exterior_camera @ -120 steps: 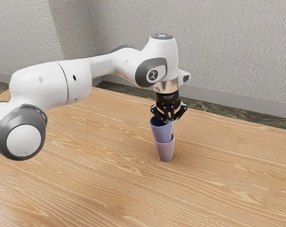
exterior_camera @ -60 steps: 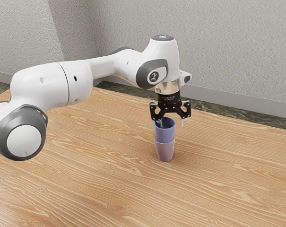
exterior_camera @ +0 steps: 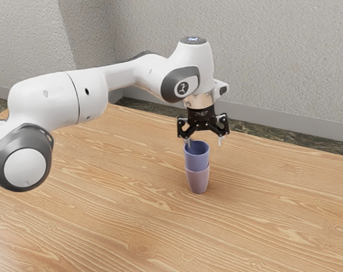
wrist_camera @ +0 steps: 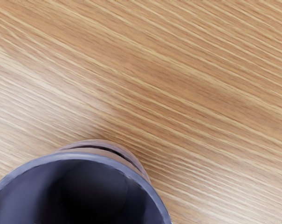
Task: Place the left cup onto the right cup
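Exterior view shows blue cup (exterior_camera: 196, 155) beneath end effector (exterior_camera: 203, 141).

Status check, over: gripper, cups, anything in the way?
Gripper open, just above the stack. Blue cup seated upright in mauve cup. Nothing in the way on the wooden table.

I count two cups: one blue cup (exterior_camera: 196, 156) and one mauve cup (exterior_camera: 198, 181), which together make a single stack. There is one wooden table (exterior_camera: 103, 215) under them. Of my own parts I count one arm (exterior_camera: 103, 90) and one two-fingered claw (exterior_camera: 203, 140).
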Robot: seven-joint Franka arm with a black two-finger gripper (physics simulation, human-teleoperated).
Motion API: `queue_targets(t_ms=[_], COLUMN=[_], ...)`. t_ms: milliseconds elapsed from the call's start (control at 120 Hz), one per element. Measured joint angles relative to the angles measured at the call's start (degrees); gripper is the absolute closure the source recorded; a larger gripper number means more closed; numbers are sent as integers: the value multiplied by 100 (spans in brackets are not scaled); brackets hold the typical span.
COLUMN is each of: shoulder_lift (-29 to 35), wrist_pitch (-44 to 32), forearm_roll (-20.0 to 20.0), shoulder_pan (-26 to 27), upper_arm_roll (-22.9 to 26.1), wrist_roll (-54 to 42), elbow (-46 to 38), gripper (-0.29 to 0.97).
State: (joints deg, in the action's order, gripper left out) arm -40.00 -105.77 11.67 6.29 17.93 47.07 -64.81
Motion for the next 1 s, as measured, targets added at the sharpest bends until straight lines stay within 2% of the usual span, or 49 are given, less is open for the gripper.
queue_targets(t_ms=[575, 1000], shoulder_lift=[1109, 2089], wrist_pitch=[14, 13], forearm_roll=[-51, -17], shoulder_pan=[47, 169], upper_arm_roll=[-515, -1313], wrist_roll=[-1368, -2358], elbow=[-881, -1856], gripper=[0, 0])
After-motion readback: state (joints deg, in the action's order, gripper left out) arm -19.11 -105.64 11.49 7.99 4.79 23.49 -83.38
